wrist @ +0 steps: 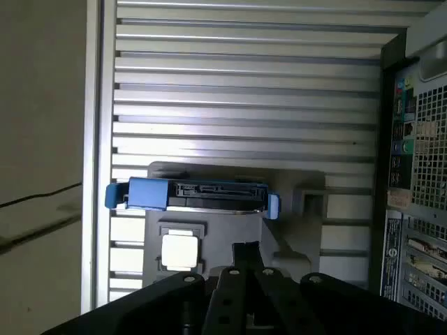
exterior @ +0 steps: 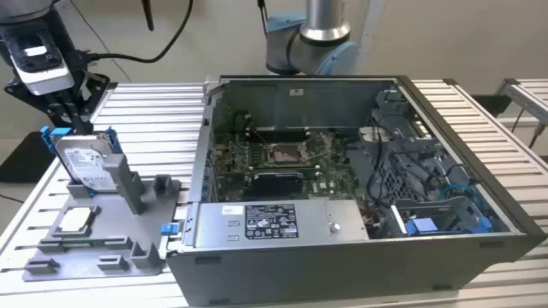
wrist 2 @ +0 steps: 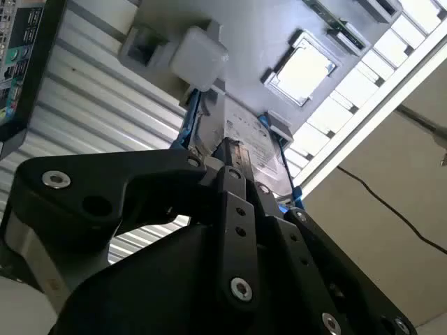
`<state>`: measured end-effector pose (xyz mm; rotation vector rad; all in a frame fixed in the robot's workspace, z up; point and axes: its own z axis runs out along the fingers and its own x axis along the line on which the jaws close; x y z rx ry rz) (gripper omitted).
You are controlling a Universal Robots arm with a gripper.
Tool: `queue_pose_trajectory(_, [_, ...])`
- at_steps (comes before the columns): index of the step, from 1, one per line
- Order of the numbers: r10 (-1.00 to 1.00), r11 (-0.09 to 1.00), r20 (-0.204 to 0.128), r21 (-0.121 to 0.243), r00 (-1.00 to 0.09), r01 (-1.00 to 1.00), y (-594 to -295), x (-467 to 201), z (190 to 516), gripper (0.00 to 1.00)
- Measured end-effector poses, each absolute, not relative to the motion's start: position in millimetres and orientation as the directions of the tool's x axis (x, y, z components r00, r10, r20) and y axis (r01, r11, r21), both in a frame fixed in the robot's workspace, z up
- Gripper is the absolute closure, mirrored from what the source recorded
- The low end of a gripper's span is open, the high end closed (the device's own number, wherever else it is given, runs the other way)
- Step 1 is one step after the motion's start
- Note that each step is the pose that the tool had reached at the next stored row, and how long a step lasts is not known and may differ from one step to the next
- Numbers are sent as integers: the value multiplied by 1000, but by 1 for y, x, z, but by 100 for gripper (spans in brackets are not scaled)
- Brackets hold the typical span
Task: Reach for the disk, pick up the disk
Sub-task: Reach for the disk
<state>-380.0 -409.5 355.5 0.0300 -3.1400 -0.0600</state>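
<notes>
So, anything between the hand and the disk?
Nothing visible. The hand is just above the top edge of the disk, which stands upright in its grey holder; no cable or part crosses between them.

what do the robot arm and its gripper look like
The arm is a silver metal tube with grey joints and light blue caps. The gripper is black and angular, studded with silver screws. A white and grey block is mounted on the wrist above it, and black cables trail away from there.
</notes>
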Motion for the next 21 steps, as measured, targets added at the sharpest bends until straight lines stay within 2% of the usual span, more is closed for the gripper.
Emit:
queue_pose_trajectory(14, [-19, 999, 1, 38, -1000, -19, -409, -380, 355, 100])
queue_pose_trajectory(21, [-19, 999, 1, 38, -1000, -19, -389, -387, 355, 100])
